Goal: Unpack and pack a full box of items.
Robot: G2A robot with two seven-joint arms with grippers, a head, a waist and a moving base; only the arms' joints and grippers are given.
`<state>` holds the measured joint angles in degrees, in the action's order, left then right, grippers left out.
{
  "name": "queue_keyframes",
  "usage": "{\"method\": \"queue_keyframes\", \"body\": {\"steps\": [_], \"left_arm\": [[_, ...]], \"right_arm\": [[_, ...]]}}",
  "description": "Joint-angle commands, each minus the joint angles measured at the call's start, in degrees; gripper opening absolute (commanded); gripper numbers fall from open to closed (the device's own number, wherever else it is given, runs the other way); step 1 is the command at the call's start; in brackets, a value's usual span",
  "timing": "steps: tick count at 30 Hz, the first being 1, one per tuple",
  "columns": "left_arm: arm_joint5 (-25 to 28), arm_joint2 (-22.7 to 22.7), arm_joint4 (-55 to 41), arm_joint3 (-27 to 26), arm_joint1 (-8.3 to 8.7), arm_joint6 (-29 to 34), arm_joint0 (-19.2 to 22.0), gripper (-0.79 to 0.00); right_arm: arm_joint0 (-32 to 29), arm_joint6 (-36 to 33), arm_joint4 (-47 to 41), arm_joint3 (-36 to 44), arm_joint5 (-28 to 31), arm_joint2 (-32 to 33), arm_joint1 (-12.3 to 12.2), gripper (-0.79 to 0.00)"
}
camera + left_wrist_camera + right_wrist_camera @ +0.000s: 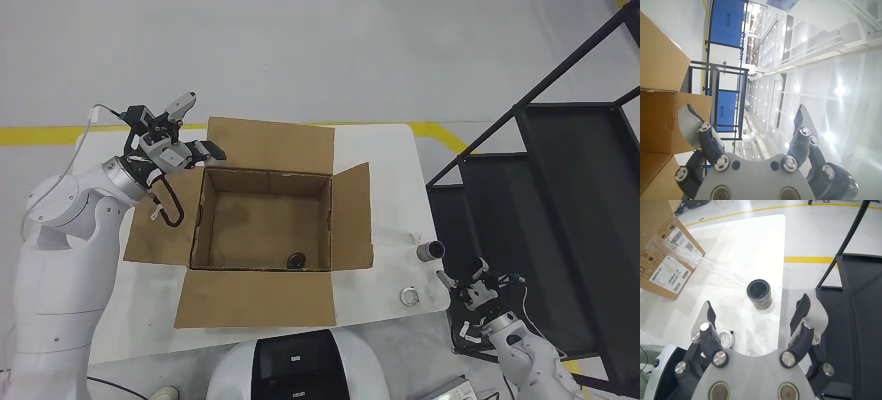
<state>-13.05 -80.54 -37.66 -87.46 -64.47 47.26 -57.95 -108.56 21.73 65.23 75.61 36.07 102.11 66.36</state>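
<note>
Spread wide and gripping nothing, the right tool (756,306) hangs low just off the worktop's (390,160) corner, its arm bent and angled up toward the edge. Just ahead of its fingers (800,311) a steel cylinder (758,294) stands upright on the worktop, apart from them. A white ring (727,337) lies flat closer in, beside one finger. Well beyond the cylinder sits the box (262,232), all four flaps folded out, with one small dark item (297,261) on its floor by the wall on this tool's side. A strip of clear plastic stands up from the worktop beside the cylinder. The left tool (745,113) is raised at the box's opposite far corner, elbow bent, wrist tipped so it points upward. Its fingers are also wide apart and empty, one fingertip near a flap. A dark rack (560,200) stands beside the right tool, off the worktop.
</note>
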Motion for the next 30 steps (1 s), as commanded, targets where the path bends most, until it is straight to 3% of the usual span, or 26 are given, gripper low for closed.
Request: {"method": "queue_keyframes", "body": {"steps": [1,12,19,24,27,30], "left_arm": [[0.0,0.0,0.0,0.0,0.0,0.0,0.0,0.0],[0.0,0.0,0.0,0.0,0.0,0.0,0.0,0.0],[0.0,0.0,0.0,0.0,0.0,0.0,0.0,0.0],[0.0,0.0,0.0,0.0,0.0,0.0,0.0,0.0],[0.0,0.0,0.0,0.0,0.0,0.0,0.0,0.0],[0.0,0.0,0.0,0.0,0.0,0.0,0.0,0.0]], "right_arm": [[0.0,0.0,0.0,0.0,0.0,0.0,0.0,0.0],[0.2,-0.6,0.4,0.2,-0.2,-0.2,0.0,0.0],[-0.9,1.4,9.3,0.7,2.0,-1.5,-0.5,0.0],[-0.4,4.3,14.0,-1.0,0.5,-3.0,-0.6,-0.012],[0.0,6.5,18.4,-2.1,-2.4,-3.8,-0.7,-0.385],[0.7,8.6,21.1,-3.5,-4.3,-5.1,-0.7,-0.437]]}}
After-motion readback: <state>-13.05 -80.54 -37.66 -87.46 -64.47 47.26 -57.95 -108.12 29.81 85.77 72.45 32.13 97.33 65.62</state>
